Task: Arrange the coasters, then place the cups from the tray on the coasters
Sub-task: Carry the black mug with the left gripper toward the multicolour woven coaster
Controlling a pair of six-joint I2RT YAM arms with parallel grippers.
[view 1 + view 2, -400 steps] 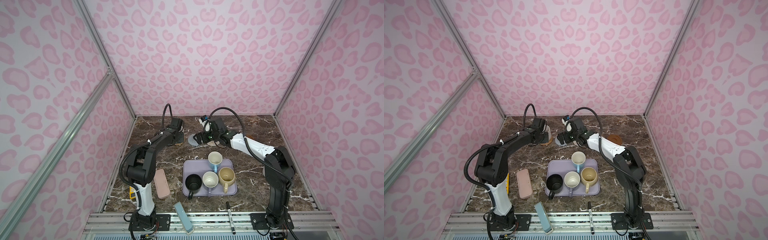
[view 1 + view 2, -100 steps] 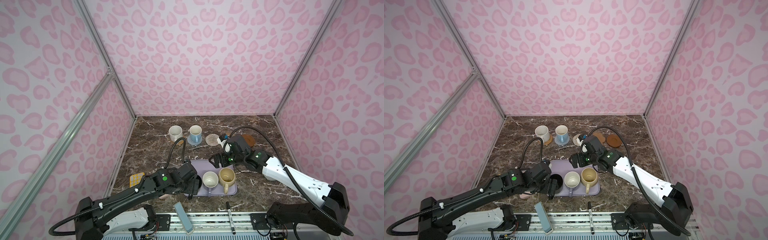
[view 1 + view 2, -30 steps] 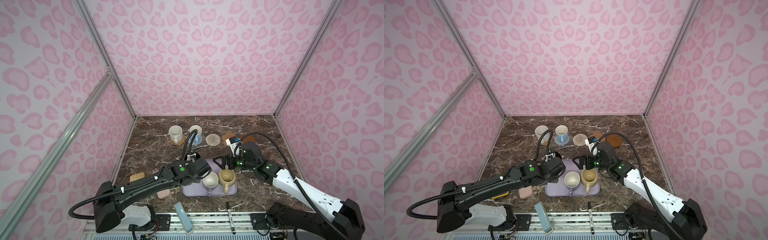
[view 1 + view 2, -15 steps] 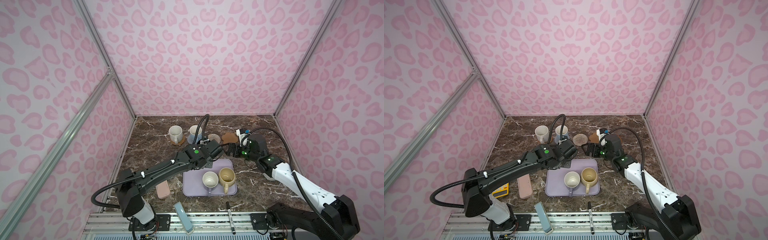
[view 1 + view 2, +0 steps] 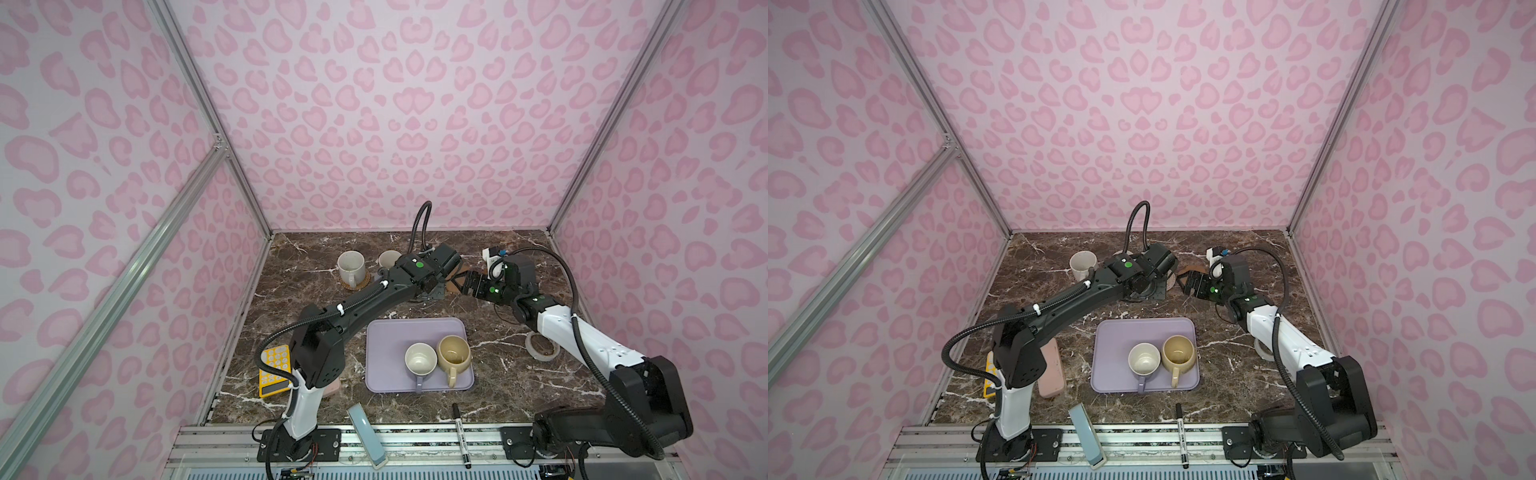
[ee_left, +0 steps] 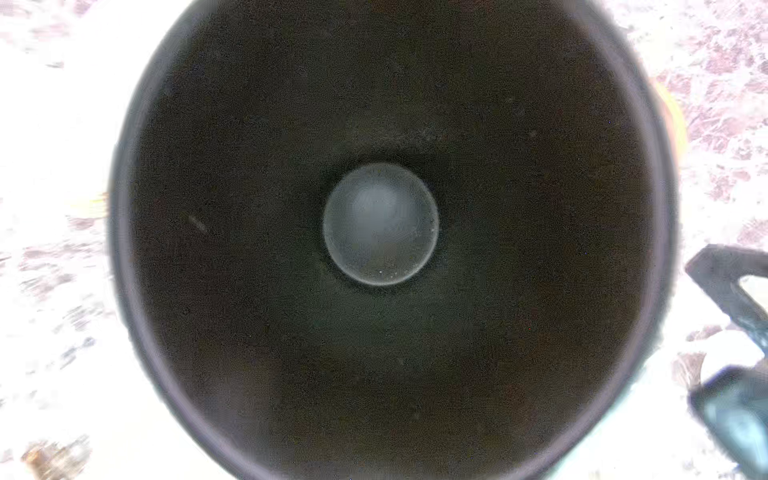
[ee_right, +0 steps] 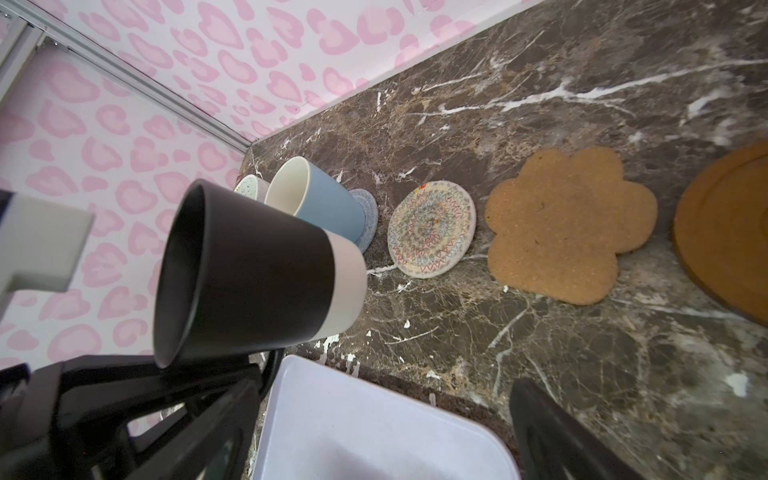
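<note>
Holds matte black mug [image 7: 249,274] in clamped left pincer [image 7: 232,374], right pincer [image 5: 460,286] spread empty; logs two cups [image 5: 351,266] on round woven coasters [image 5: 355,286], two on flat lavender tray [image 5: 386,345].

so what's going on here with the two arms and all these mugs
The left claw is shut on the black mug, holding it off the table near the back row of coasters. The cream-white mug and light blue mug stand on coasters there. The cream woven coaster, paw coaster and brown disc are bare. The lavender mug and pale yellow mug sit on the tray. The right claw is open and empty.
</note>
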